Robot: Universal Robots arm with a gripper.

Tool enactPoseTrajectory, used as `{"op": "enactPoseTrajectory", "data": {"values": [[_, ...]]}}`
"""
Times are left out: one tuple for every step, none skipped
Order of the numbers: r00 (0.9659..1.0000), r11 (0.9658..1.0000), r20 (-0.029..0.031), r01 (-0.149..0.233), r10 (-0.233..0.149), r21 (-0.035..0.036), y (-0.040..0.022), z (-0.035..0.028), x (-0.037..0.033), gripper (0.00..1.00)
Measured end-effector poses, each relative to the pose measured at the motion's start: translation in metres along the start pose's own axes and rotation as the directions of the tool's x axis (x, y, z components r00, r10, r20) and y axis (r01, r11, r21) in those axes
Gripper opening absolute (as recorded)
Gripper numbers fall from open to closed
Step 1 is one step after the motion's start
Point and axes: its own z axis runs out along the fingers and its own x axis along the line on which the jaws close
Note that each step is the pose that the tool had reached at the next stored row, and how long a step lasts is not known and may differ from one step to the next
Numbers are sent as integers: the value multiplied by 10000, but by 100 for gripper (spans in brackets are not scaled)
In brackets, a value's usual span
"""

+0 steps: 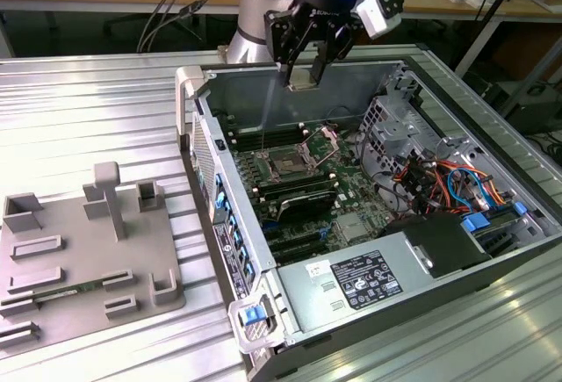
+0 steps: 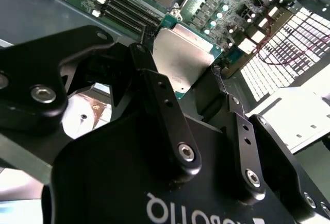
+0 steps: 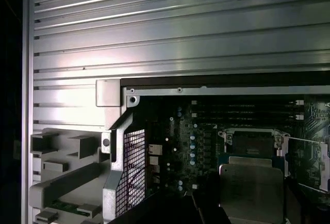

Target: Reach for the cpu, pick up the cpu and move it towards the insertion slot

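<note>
1. Closest to the lens in the second wrist view, your gripper (image 2: 198,87) filled the foreground, its black linkage arms running up to the cpu (image 2: 183,59).
2. You had the jaws closed onto the cpu, one finger on each of two opposite edges, with its silvery metal top facing the camera.
3. From the exterior view, the gripper (image 1: 303,79) hung above the open computer case (image 1: 457,263), near the case's far wall, with the cpu (image 1: 301,82) a small pale square between the fingertips.
4. You were carrying the chip in the air; the insertion slot (image 1: 290,165) lay below it on the motherboard, well apart from it. In the first wrist view the cpu (image 3: 251,190) sat well above the slot (image 3: 253,142).
5. Off to the exterior view's left, the grey plastic tray (image 1: 53,299) rested on the ribbed desk (image 1: 88,110).
6. I'd judge the chip light, stiff and flat, so weight was no worry for you.
7. Its metal top looked smooth and probably slippery, and the thin edges gave the fingers little to bear on.
8. Treat it as fragile: the underside contacts and the socket likely tolerate no scraping, so the edge hold you had seemed the right one.
</note>
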Motion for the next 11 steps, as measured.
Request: {"op": "enactPoseTrajectory", "data": {"values": [[10000, 10000, 0, 0, 0, -1, 11, 5, -14, 55], [10000, 10000, 0, 0, 0, -1, 21, 10, -28, 55], [10000, 10000, 1, -1, 1, -1, 40, 18, -57, 55], [10000, 10000, 1, -2, 2, -1, 59, 25, -88, 55], [10000, 10000, 1, -6, 6, -1, 79, 30, -129, 55], [10000, 10000, 1, -9, 9, -1, 87, 31, -152, 55], [10000, 10000, 0, -9, 9, 0, 87, 31, -152, 55], [10000, 10000, 1, -14, 14, -1, 88, 31, -153, 55], [10000, 10000, 0, -20, 20, -1, 88, 31, -153, 55], [10000, 10000, 0, -20, 20, -1, 88, 31, -153, 55], [10000, 10000, 1, -21, 21, -1, 87, 31, -152, 55]]}}
